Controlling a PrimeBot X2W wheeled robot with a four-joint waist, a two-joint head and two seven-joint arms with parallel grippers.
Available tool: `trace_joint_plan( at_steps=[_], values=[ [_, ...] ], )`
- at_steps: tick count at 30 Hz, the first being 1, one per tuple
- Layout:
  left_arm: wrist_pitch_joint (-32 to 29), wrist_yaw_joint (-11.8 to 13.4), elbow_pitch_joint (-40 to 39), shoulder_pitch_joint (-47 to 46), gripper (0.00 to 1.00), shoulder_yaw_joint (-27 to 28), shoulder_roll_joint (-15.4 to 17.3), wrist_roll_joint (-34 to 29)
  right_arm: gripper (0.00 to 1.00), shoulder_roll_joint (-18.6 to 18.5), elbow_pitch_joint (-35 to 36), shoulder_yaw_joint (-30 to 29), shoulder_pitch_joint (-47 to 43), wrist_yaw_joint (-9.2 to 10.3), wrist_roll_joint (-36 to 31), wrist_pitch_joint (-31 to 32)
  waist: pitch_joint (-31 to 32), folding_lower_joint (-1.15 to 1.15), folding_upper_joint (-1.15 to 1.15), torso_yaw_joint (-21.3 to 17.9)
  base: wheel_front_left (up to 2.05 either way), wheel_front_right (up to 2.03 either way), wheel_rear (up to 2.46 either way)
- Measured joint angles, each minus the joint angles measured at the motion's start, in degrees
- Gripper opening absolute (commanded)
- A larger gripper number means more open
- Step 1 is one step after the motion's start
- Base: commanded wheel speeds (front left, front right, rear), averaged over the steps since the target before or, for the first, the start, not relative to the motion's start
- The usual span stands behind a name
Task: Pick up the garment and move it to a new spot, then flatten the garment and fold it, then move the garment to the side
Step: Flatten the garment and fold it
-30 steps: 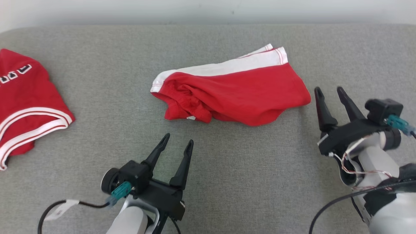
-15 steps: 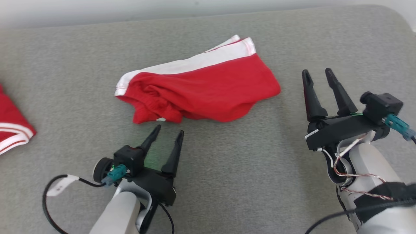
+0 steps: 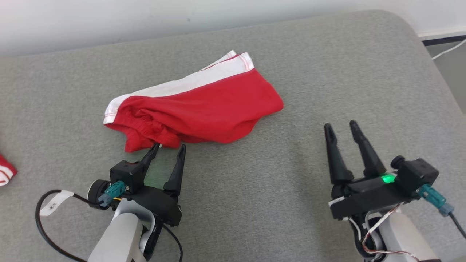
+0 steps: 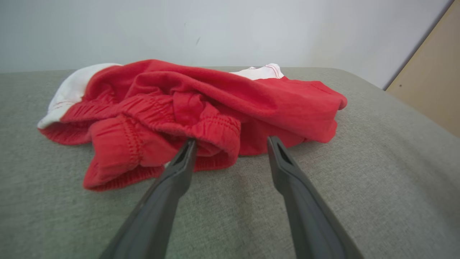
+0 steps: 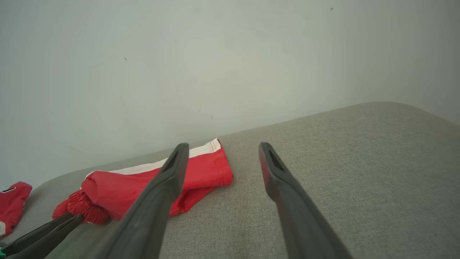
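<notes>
Gap closed since a moment ago: now touches crumpled red-and-white fabric shorts [image 3: 204, 109] with left gripper [image 3: 170, 146], spread wide, empty; holds right gripper [image 3: 340, 125] equally spread, empty, well apart. Pinch next.

A second red garment with white trim [image 3: 3, 171] is cut by the head view's left edge. The white cable tag [image 3: 54, 203] bears a mark too small to read. Whether the left gripper's [image 3: 170, 146] fingers [image 4: 179, 169] touch the crumpled red shorts with a white band [image 3: 204, 105] is unclear.
</notes>
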State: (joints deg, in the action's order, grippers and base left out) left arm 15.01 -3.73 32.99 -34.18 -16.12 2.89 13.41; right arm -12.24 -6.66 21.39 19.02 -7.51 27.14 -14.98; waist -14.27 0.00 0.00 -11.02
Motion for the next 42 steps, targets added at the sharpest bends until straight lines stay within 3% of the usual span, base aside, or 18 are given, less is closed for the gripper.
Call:
trace_joint_plan(
  at_steps=[11, 12, 14, 32, 42],
  values=[
    [0.0, -0.3, 6.3, -2.3, 1.0, 2.4, 0.0, -0.7, 1.0, 0.6, 0.0, 1.4, -0.7, 0.0, 0.0, 0.0, 1.8, 0.0, 0.0, -3.0, 0.0, 0.0, 0.0],
    [0.0, -0.3, 7.2, -2.6, 0.71, 2.5, 0.0, -0.7, 1.0, 0.6, 0.0, 1.5, -0.7, 0.0, 0.0, 0.0, 2.0, 0.0, 0.0, -3.1, 0.0, 0.0, 0.0],
    [0.0, -0.3, 8.7, -2.7, 0.0, 2.7, 0.0, -0.7, 1.0, 0.6, 0.0, 1.4, -0.7, 0.0, 0.0, 0.0, 2.3, 0.0, 0.0, -3.3, 0.0, 0.0, 0.0],
    [0.0, -2.7, 4.0, 0.8, 0.0, 2.1, 0.2, -1.4, 1.0, 0.6, -0.9, -1.0, -3.3, 0.0, 0.5, 0.0, 5.6, 0.0, 0.0, 1.0, 0.0, 0.0, 0.0],
    [-0.2, -3.6, -1.7, 5.4, 0.0, -2.8, 4.2, -1.2, 1.0, 0.0, -1.7, -2.5, -5.7, 0.0, 1.1, 0.0, 8.2, 0.0, 0.0, 4.0, 0.0, 0.0, 0.0]
  ],
)
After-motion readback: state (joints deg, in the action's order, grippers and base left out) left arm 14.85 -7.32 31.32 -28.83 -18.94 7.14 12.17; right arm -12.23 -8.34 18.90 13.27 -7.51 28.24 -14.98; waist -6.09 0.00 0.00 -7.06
